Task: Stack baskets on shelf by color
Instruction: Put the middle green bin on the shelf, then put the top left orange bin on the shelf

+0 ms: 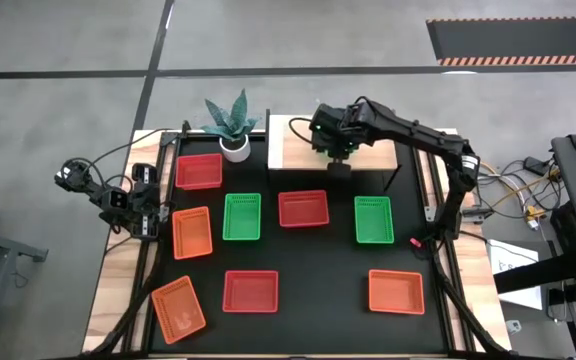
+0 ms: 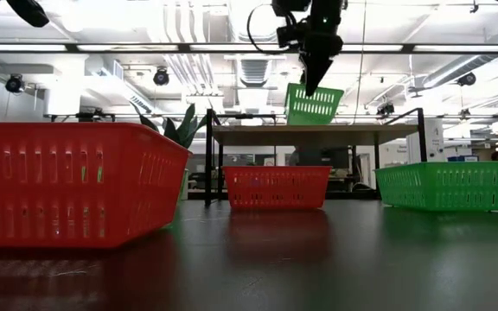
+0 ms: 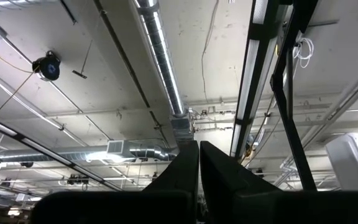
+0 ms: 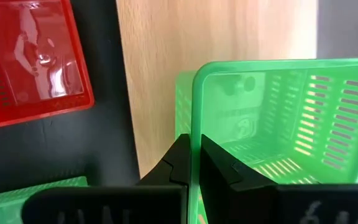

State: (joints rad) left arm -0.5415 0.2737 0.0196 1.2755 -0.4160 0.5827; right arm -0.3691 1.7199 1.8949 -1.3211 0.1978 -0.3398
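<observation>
over shelf [image 4: 229, 31], green basket [image 4: 278, 118] pinched in right gripper [image 4: 194, 158]

Both arms are matte black, built of jointed tubular links wrapped with thin black cables, the right arm [image 1: 408, 135] long and slender, the left arm [image 1: 118, 200] blockier, each tool ending in two tapered dark fingers [image 4: 182, 165].

1. A spiky green potted plant in a white round pot [image 1: 230, 124] is seen at eleven o'clock on the black mat-covered table [image 1: 318, 260].
2. A silver ribbed ceiling duct [image 3: 160, 59] is seen overhead.
</observation>
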